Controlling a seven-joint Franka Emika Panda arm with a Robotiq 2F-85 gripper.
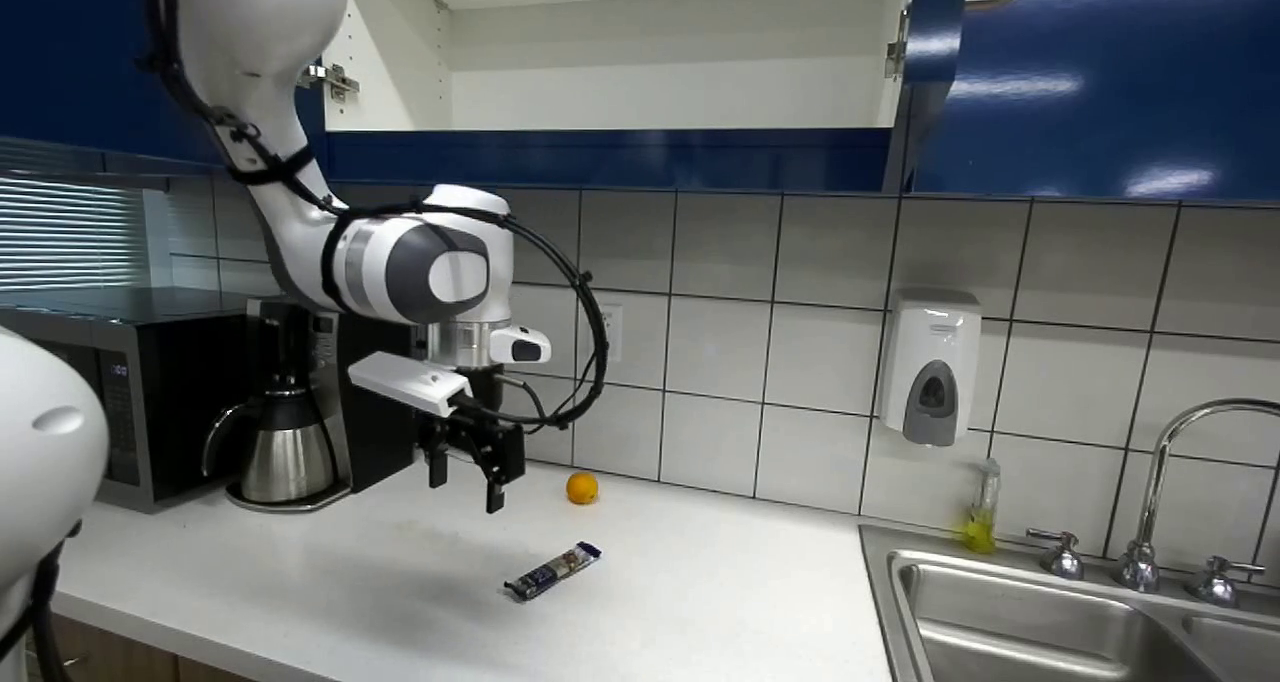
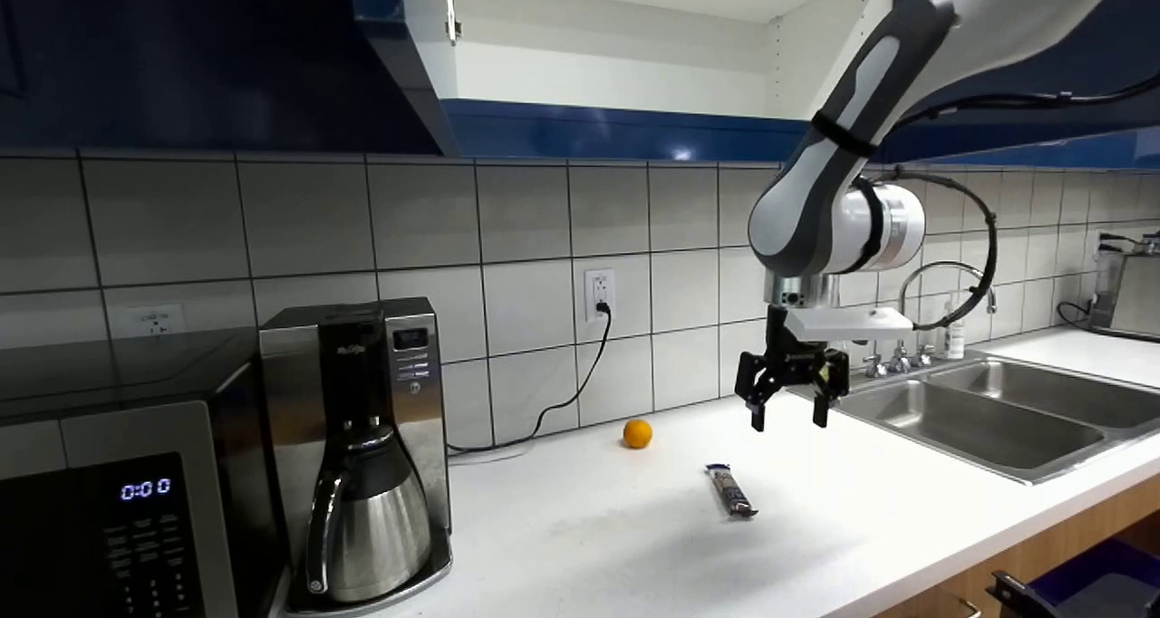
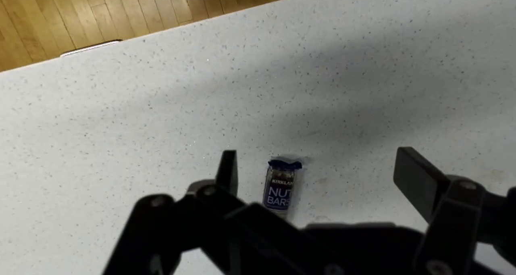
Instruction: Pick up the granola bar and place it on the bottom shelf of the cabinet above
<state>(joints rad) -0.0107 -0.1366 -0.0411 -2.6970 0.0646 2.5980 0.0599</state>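
Wrist view: the bar (image 3: pixel 279 189) lies below the gripper (image 3: pixel 317 169), framed off-centre between its wide-spread, empty jaws, its long axis roughly crosswise to their closing line.

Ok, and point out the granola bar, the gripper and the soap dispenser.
Granola bar (image 3: pixel 280 189), wrist view: printed wrapper face.
Gripper (image 2: pixel 789 415), in an exterior view: midway between its fingertips.
Soap dispenser (image 1: pixel 936 344), in an exterior view: white front cover.

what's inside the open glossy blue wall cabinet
A white back wall, white side panel and metal hinges show. The bottom shelf's surface, with anything flat there, is hidden behind the dark blue front edge.
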